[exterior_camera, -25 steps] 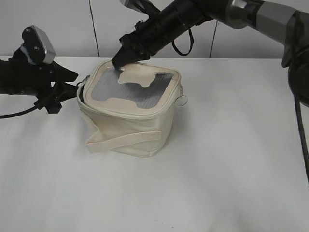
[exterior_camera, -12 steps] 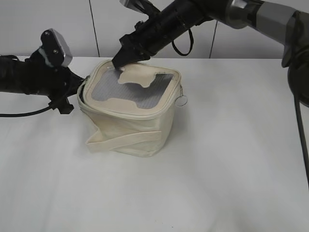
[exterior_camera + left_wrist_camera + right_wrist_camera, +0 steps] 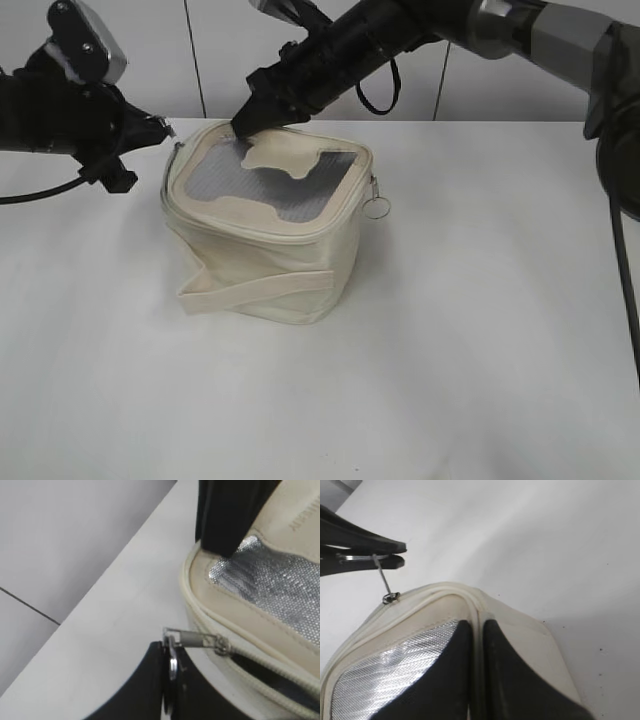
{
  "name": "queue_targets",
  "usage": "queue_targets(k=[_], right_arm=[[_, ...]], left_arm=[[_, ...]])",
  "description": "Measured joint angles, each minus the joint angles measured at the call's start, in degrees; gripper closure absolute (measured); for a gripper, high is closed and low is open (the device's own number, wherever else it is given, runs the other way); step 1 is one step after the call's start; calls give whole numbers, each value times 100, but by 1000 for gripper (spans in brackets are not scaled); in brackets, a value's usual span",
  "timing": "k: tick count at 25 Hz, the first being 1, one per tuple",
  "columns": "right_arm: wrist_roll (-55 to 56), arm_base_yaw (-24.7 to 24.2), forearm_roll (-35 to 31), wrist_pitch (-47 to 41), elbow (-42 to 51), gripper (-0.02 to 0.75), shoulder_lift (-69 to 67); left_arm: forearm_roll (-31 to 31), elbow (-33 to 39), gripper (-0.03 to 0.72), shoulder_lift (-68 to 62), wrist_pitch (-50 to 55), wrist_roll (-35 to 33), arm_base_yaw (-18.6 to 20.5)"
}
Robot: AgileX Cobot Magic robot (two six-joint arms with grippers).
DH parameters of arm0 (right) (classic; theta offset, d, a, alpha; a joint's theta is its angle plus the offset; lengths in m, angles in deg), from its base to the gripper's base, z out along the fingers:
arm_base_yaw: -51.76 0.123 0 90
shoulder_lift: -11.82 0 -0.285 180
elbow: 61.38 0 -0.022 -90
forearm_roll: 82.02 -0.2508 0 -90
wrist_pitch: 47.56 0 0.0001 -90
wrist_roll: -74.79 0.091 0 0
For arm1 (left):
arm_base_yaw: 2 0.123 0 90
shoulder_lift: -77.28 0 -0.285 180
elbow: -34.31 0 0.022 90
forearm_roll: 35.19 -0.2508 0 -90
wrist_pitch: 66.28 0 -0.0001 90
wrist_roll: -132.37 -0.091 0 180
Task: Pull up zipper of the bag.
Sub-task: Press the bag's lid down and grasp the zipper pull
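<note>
The cream bag [image 3: 268, 262] stands mid-table, its mesh lid up. My left gripper [image 3: 160, 128] is shut on a silver ring pull [image 3: 172, 661] just off the bag's back-left corner. A taut wire link joins the ring to the slider [image 3: 221, 645] on the zipper track [image 3: 260, 672]. A dark gap shows under the track to the right of the slider. My right gripper [image 3: 246, 118] is shut on the lid's rim [image 3: 476, 611] at the back of the bag. The second slider's ring [image 3: 376, 207] hangs free on the bag's right side.
A flat cream strap [image 3: 262, 287] crosses the bag's front. The white table [image 3: 480, 330] runs out to the front and right. A pale panelled wall [image 3: 120, 30] stands behind. My right arm [image 3: 480, 25] reaches in from the top right.
My left gripper has moved up and back along the bag's left side and shut on the ring pull. The dark gap under the lid's left edge has narrowed. The right gripper has held still.
</note>
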Motion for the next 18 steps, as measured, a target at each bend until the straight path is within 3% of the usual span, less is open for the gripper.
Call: queue_targets(k=[12, 18], right_arm=[[51, 26, -39, -16, -5, 694, 0], [65, 76, -128, -94, -5, 694, 0]], left_arm=[[117, 1467, 680, 1134, -160, 713, -8], [210, 2200, 680, 1724, -547, 887, -408]])
